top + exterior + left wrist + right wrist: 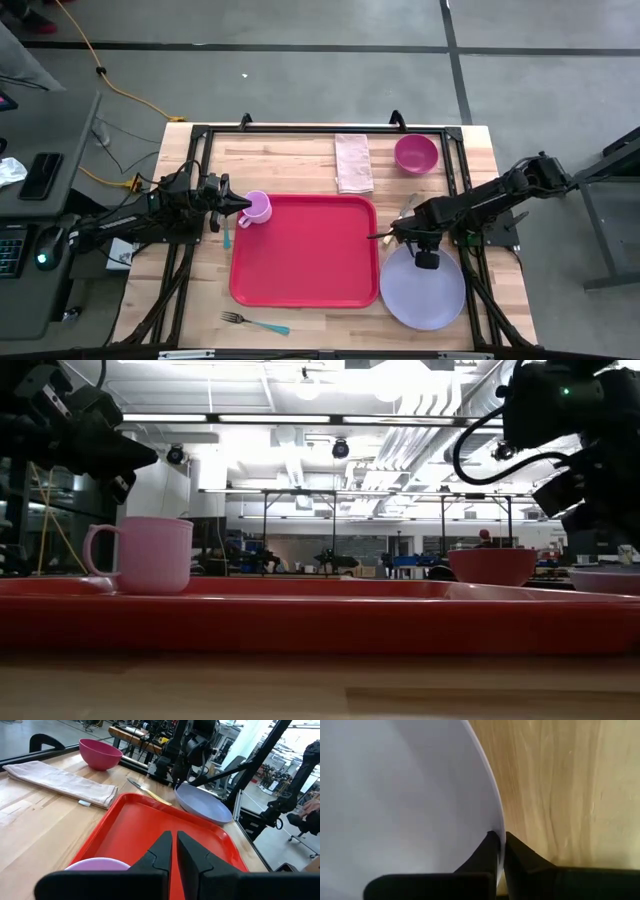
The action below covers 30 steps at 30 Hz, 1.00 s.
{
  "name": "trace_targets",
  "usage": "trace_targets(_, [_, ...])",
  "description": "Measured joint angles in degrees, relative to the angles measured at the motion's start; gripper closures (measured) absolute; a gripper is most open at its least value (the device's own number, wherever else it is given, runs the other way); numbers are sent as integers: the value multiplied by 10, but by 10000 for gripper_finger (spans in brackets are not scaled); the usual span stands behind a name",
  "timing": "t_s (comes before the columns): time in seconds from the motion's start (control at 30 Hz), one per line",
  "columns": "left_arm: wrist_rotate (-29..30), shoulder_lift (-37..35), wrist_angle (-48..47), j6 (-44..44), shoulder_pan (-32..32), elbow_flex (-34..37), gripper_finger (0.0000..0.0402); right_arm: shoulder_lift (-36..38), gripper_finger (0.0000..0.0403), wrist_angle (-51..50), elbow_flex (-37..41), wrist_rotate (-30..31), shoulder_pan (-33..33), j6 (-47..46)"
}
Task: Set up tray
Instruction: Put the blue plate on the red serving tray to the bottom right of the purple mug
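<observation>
The red tray (305, 255) lies flat in the middle of the table. A pink cup (258, 208) stands upright on its far left corner, handle toward the left. My left gripper (240, 205) hovers slightly open just above the cup's (150, 555) left side and touches nothing. The round lavender plate (425, 290) is on the table beside the tray's right edge. My right gripper (392, 240) is shut on the plate's rim. My right gripper pinches the lavender plate's rim (496, 822) between its two fingers, one over the plate's inner face and one outside over the wood. The fingers come down from above at the plate's far edge (181, 787). Whether the plate is lifted does not show.
A magenta bowl (415, 153) and a folded beige napkin (353, 162) sit at the table's far side. A knife (408, 207) lies between bowl and plate. A teal-handled fork (255, 322) lies near the table's near edge, and a teal utensil (226, 235) lies left of the tray.
</observation>
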<state>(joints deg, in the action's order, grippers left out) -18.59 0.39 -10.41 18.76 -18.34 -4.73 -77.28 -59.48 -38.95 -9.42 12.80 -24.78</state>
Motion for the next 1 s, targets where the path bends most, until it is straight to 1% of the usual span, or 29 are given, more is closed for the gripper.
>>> trace_targets(0.27, [0,0,0,0,0,0,346,0,402,-83,-53,1,0,55])
trace_targets(0.53, [0,0,0,0,0,0,345,0,402,-143,-110,-1,0,83])
trace_targets(0.73, [0,0,0,0,0,0,344,0,402,-166,-139,-6,0,88])
trace_targets(1.0, [0,0,1,0,0,0,345,0,403,-168,-147,-38,0,85])
